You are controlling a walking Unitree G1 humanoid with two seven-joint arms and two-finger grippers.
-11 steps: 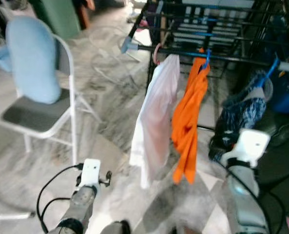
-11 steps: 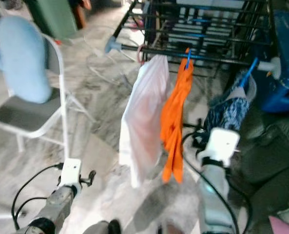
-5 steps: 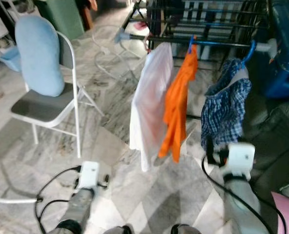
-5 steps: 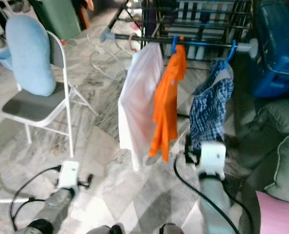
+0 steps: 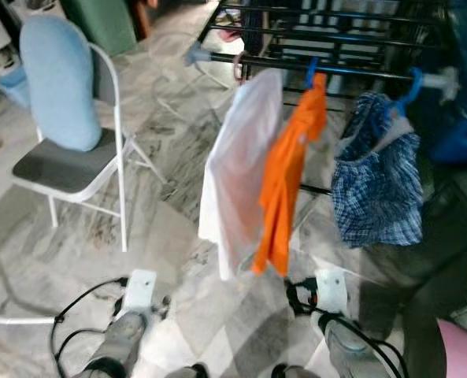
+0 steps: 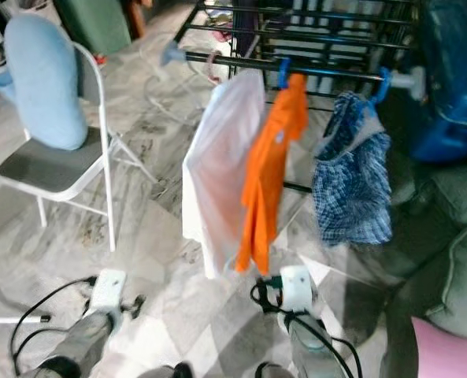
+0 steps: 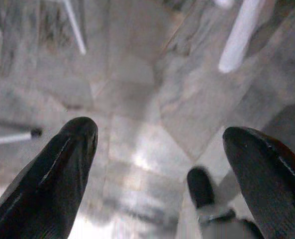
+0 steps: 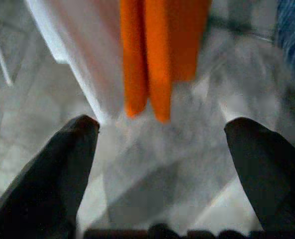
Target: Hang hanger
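From the left eye view, a black metal drying rack [image 5: 351, 35] stands ahead on grey marble floor [image 5: 178, 157]. On its front rail hang 3 garments: a white shirt [image 5: 239, 173] on a pink hanger, an orange shirt [image 5: 287, 181] on a blue plastic hanger [image 5: 310, 71], and, well apart to the right, a blue checked garment [image 5: 377, 189] on a second blue plastic hanger [image 5: 411, 85] hooked over the rail. A white folding chair with a grey seat [image 5: 68, 169] and a pale blue cushion [image 5: 57, 83] stands to the left. Both silver arms reach low.

In the right eye view, a blue bin [image 6: 454, 79] sits right of the rack.

In the left wrist view, the left gripper [image 7: 159, 149] has its 2 black fingers spread wide over bare marble, holding nothing.

In the right wrist view, the right gripper [image 8: 159, 144] is likewise spread and empty, pointing at the orange and white hems.
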